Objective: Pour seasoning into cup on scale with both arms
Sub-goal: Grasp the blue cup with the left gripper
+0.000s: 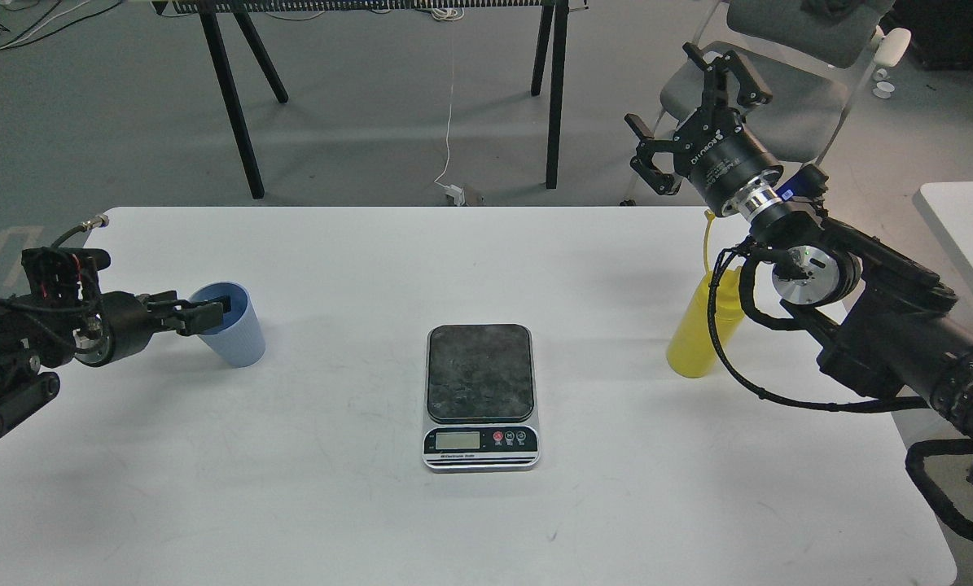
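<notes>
My left gripper (209,313) pinches the ribbed light blue plastic cup's (234,338) rim at nine o'clock of the flat rectangular scale (479,382); my right gripper (685,114), spread, hangs above the tall yellow squeeze bottle (702,330) at three.

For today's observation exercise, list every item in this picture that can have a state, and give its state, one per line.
Blue cup: upright on the table, left gripper at its rim.
Kitchen scale: plate bare, display unreadable.
Yellow squeeze bottle: upright on the table, ungripped, partly hidden by the right arm.
Right gripper: open, raised, holding nothing.
Left gripper: grip on the cup unclear.
</notes>
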`<state>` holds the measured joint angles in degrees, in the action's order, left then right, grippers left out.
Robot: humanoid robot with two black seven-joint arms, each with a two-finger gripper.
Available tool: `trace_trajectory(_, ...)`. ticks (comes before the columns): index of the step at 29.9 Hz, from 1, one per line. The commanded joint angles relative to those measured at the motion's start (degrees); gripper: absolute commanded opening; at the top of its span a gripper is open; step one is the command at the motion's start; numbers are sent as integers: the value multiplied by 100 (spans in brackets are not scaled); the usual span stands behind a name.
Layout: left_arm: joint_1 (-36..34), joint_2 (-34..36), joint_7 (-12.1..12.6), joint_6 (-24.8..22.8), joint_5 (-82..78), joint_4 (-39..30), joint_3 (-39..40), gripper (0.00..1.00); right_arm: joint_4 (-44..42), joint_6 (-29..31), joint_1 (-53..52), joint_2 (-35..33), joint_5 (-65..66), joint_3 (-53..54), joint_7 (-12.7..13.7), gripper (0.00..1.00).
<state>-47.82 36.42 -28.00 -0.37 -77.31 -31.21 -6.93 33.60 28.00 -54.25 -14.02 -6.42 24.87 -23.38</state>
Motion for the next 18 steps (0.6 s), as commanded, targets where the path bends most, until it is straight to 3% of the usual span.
trace_trajectory(1,-25,49,0,-42,-29,1,-220,7,-12,0,-7,-21,0,0,0,100)
trace_trajectory(14,-130,225,0,-94,67,-43,-371,2,-29,0,2,22,167,9,0,100)
trace_trajectory(18,-341,479,0,-340,50,-271,-353,2,-38,0,-7,14,185,9,0,100)
